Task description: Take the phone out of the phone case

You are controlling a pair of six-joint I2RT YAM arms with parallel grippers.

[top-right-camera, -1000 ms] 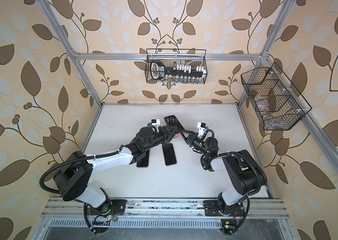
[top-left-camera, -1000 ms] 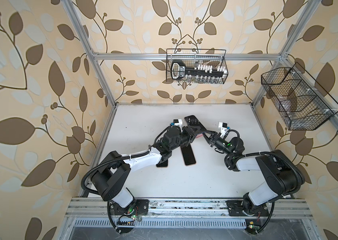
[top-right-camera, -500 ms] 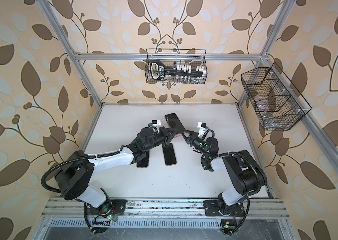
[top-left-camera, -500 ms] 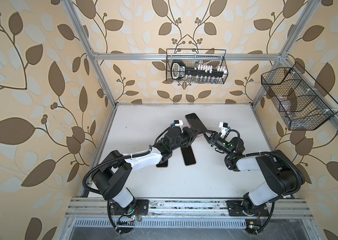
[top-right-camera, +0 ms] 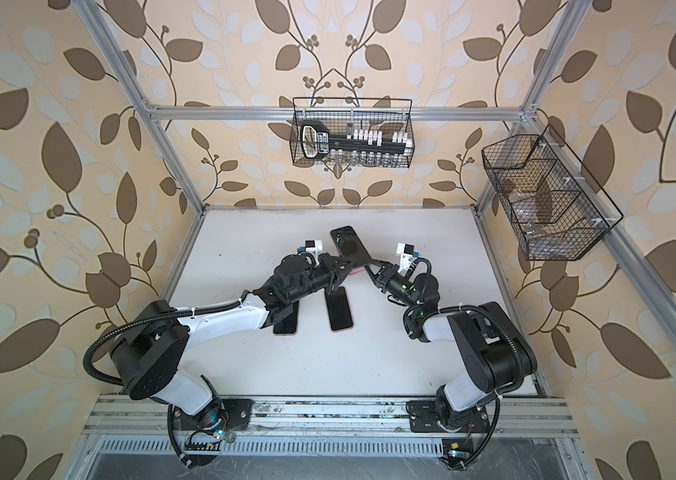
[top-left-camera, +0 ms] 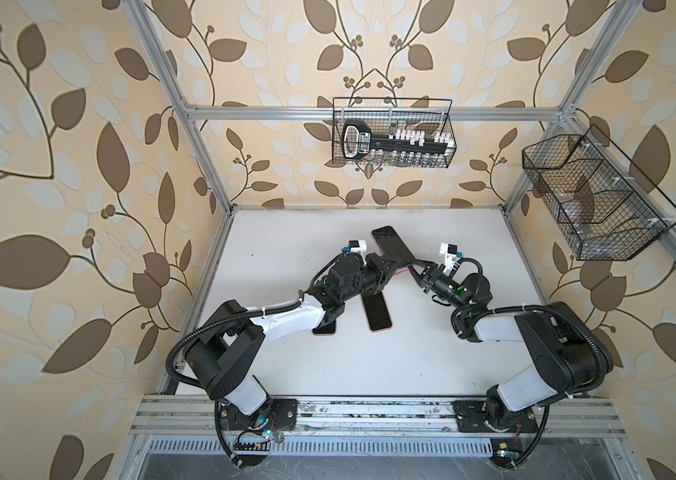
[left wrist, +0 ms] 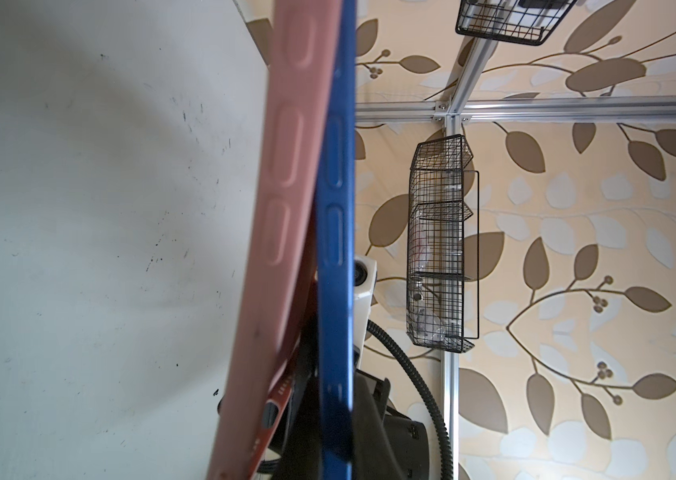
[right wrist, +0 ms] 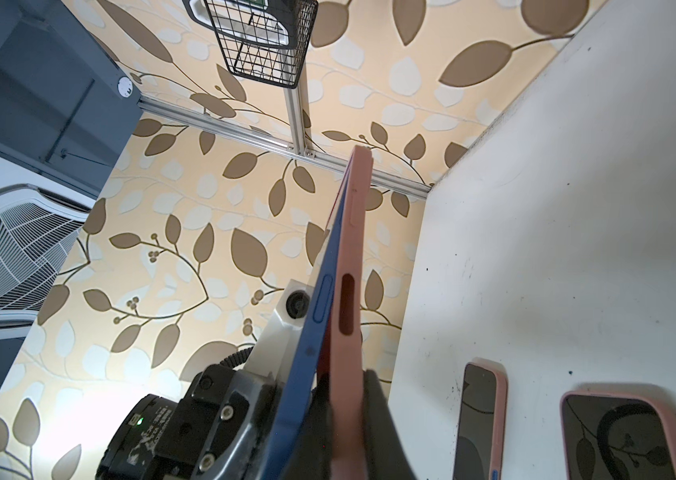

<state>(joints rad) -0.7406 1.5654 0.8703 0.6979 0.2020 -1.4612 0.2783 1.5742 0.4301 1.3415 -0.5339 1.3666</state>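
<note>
so a pink silicone phone case (left wrist: 282, 208) runs edge-on down the middle of the frame, with a slim blue phone (left wrist: 334, 208) tight beside it up top, the two splitting apart toward the bottom. a scuffed white tabletop (left wrist: 99, 249) fills the left half. right of centre there's a black wire basket (left wrist: 442, 249) on a silver aluminium post (left wrist: 450, 395), beige leaf wallpaper (left wrist: 577, 249) behind.

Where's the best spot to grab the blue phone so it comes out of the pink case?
Pinch the phone flat across its near end, coming from the robot's side. There it has lifted off the case, leaving a gap for a finger; the far end looks tucked in.
</note>
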